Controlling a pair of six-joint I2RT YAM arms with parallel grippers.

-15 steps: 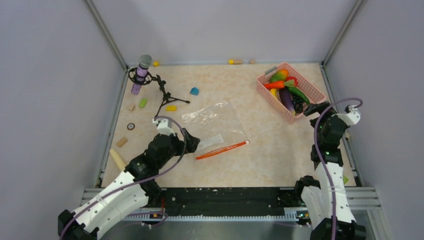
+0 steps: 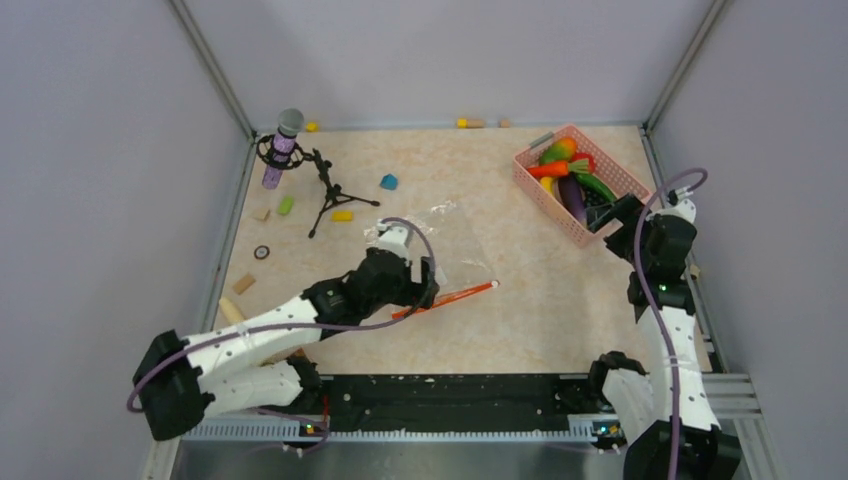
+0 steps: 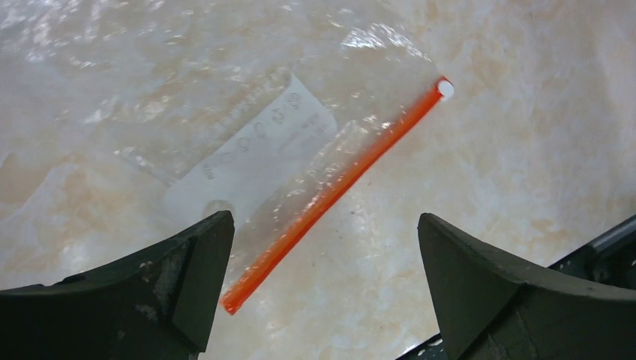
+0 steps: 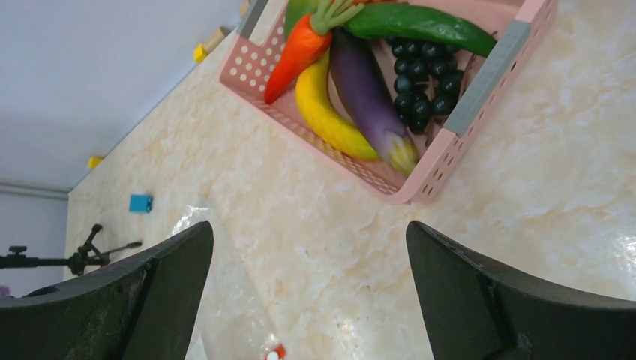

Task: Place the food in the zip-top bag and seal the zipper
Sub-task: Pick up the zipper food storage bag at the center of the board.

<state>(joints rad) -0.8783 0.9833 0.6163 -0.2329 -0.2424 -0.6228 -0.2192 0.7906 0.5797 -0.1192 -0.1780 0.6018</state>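
Observation:
The clear zip-top bag (image 2: 440, 250) lies flat mid-table, its orange-red zipper (image 2: 455, 296) along the near edge with a white slider tab (image 2: 494, 284) at the right end. My left gripper (image 2: 425, 290) is open and hovers over the zipper's left end; in the left wrist view the zipper (image 3: 330, 193) runs between the open fingers (image 3: 191, 270). The food sits in the pink basket (image 2: 540, 192): carrot (image 4: 300, 49), banana (image 4: 322, 109), eggplant (image 4: 367, 94), grapes (image 4: 420, 79) and a green piece (image 4: 420, 22). My right gripper (image 2: 612, 214) is open and empty at the basket's near right corner.
A microphone on a black tripod (image 2: 285, 150) stands at the back left. Small blocks lie around it: blue (image 2: 389, 182), yellow (image 2: 342, 215), green (image 2: 286, 205). A wooden block (image 2: 243, 284) and a round piece (image 2: 262, 253) lie by the left wall.
My left arm has reached right, from left of the bag to over the zipper's left end. My right gripper has moved slightly left toward the basket.

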